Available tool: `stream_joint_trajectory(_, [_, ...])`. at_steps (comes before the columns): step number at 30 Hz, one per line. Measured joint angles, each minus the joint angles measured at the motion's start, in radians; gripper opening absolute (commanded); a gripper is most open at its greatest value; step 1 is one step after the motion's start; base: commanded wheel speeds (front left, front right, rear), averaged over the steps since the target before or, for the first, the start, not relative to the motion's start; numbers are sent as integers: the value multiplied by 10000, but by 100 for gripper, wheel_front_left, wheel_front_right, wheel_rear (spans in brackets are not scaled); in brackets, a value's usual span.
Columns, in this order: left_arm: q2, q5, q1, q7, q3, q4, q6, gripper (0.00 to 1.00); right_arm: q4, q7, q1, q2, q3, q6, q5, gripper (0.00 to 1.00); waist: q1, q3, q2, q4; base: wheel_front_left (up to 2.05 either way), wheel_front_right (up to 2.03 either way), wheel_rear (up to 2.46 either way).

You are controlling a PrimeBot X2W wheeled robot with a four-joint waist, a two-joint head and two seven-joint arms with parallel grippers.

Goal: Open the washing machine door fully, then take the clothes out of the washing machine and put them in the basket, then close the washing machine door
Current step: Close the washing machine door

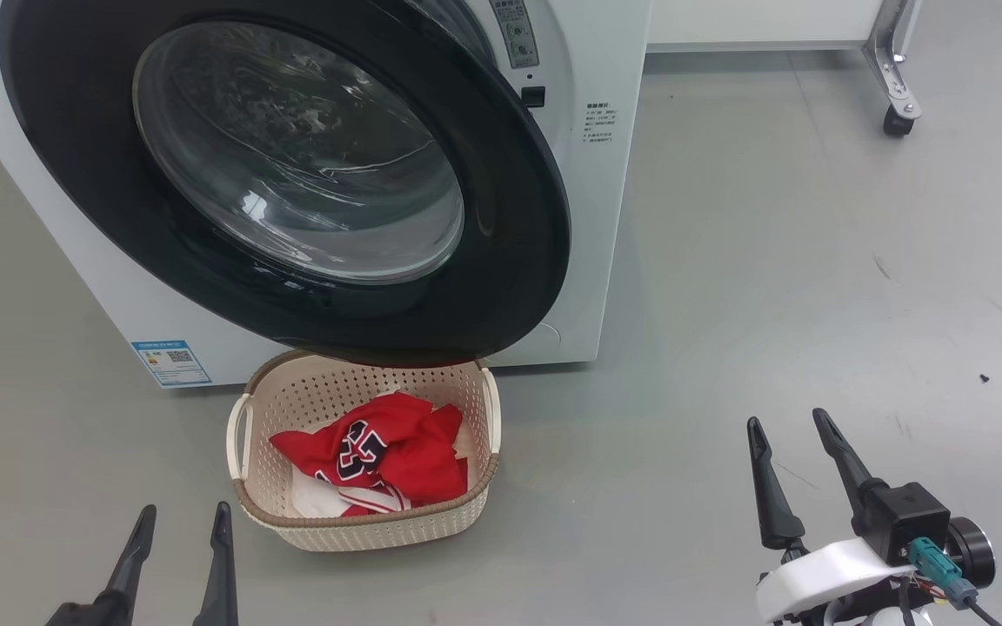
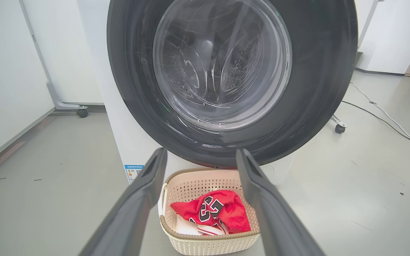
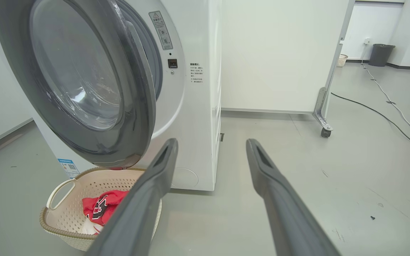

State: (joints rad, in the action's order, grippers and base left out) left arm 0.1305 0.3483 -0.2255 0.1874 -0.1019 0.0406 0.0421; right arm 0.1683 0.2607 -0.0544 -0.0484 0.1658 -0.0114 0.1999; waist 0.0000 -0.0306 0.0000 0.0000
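Above the basket (image 1: 379, 535), the ajar door (image 1: 292, 165) looks stiff, slick: push its rim. Your left pincer (image 1: 186, 511) and right pincer (image 1: 786, 419) gape empty.

The grey floor (image 1: 727, 261) bears the washing machine (image 1: 579, 61), the basket (image 1: 362, 530) just before it, and dark specks (image 1: 984, 378), perhaps debris.

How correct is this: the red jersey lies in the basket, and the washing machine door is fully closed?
One part is wrong. The red jersey does lie in the basket, but the washing machine door is not fully closed: the right wrist view shows it standing ajar, swung out from the washing machine.
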Motion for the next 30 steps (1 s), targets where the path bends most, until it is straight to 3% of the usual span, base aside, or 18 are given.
stream_joint_trajectory(14, [-65, -165, 14, 35, -82, -104, 56, 100, -109, 0, -1, 13, -23, 0, -15, 100, 0, -149, 0, 35, 0, 0, 0])
stream_joint_trajectory(15, [-65, -174, 17, 79, -84, -104, 58, 100, -138, 0, -1, 13, -33, 0, -15, 62, 0, -177, 0, 42, 0, 0, 0])
stream_joint_trajectory(17, [-65, -186, 37, 90, -94, -98, 58, 100, -196, 0, 1, 17, -63, -2, -15, 0, 0, -240, 0, 60, 0, 0, 0])
stream_joint_trajectory(24, [-65, -265, 206, 119, -155, -52, 67, 100, -268, 0, 119, 21, -67, 17, -17, 0, 0, -477, 0, 135, 0, 0, 0])
stream_joint_trajectory(30, [-86, -332, 531, 132, -337, 8, 63, 100, -274, 0, 664, 19, 90, 286, -96, 0, 0, -694, 0, 301, 0, 0, 0])
